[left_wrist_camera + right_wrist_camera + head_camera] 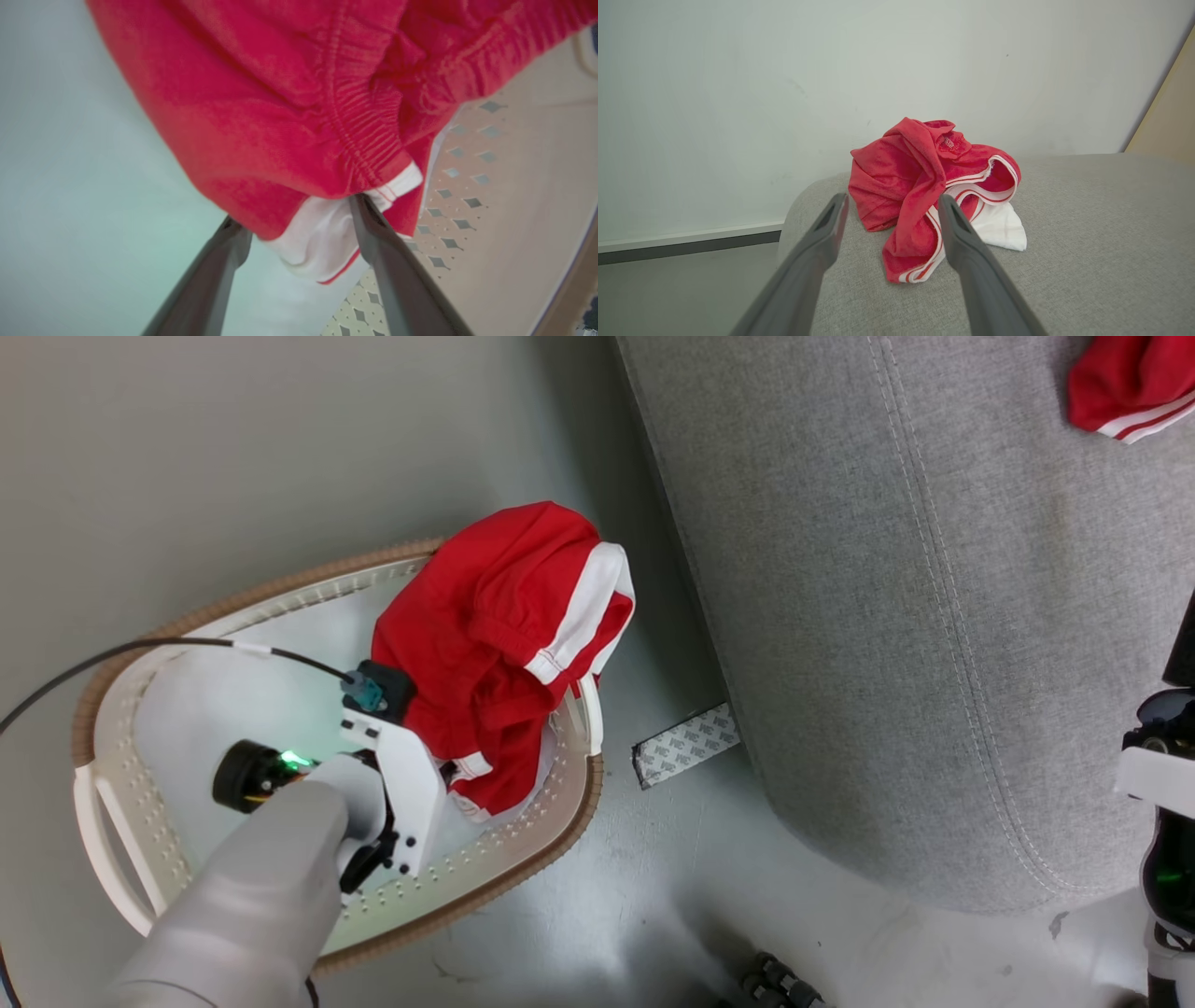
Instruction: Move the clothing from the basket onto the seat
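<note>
Now | red, white-banded clothing (485,616) heaped in basket (280,586) | left gripper (295,212) spread | right gripper (893,199) spread

Blurred red shorts (289,107), cut off at top, cover tips of the left gripper (296,217); the other garment (1130,383) is cropped.

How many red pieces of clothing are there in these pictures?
2. One red garment hangs over the rim of the basket; a second red garment lies crumpled on the grey sofa. More could be hidden beneath them.
</note>
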